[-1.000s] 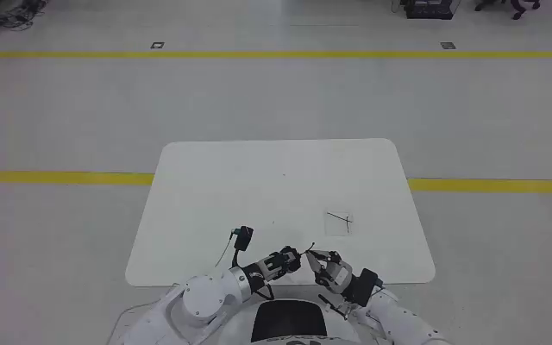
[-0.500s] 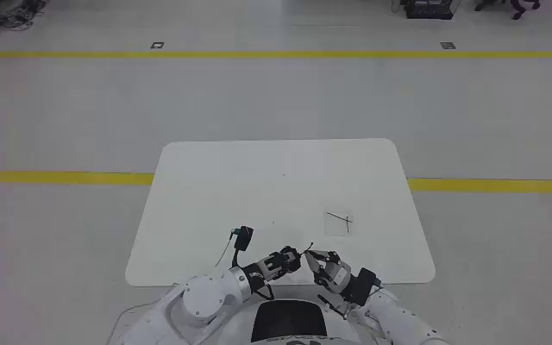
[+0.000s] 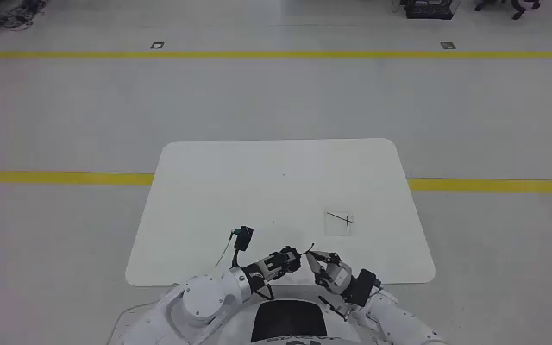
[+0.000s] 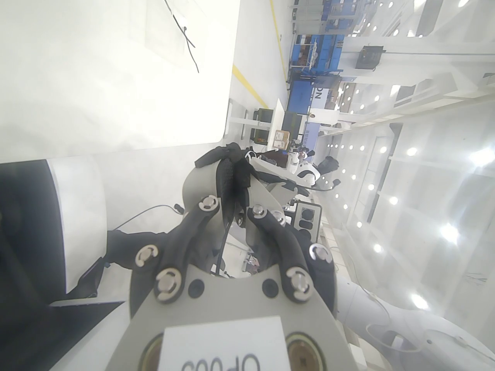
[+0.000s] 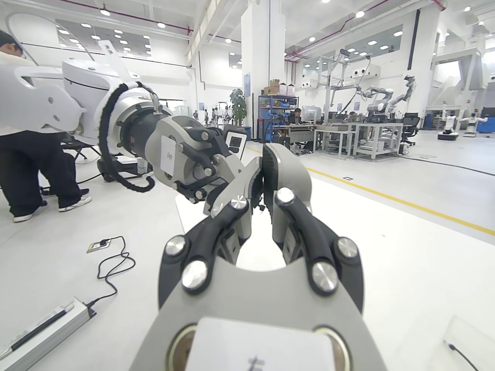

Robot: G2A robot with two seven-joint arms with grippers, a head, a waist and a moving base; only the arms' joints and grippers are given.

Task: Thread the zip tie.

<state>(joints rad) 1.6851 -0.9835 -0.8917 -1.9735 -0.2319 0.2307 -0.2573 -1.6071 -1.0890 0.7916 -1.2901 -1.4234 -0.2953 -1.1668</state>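
Both grippers meet just above the white table's near edge. A thin black zip tie sticks up between them. My left gripper is shut on it; in the left wrist view its fingers close on the black tie, whose strap runs back between them. My right gripper faces it from the other side. Its fingertips are pressed together on a small dark piece of the tie, right against the left gripper's finger.
Two spare black zip ties lie crossed on a clear sheet toward the table's right side. A person stands on the floor behind the left arm, away from the table. The rest of the tabletop is bare.
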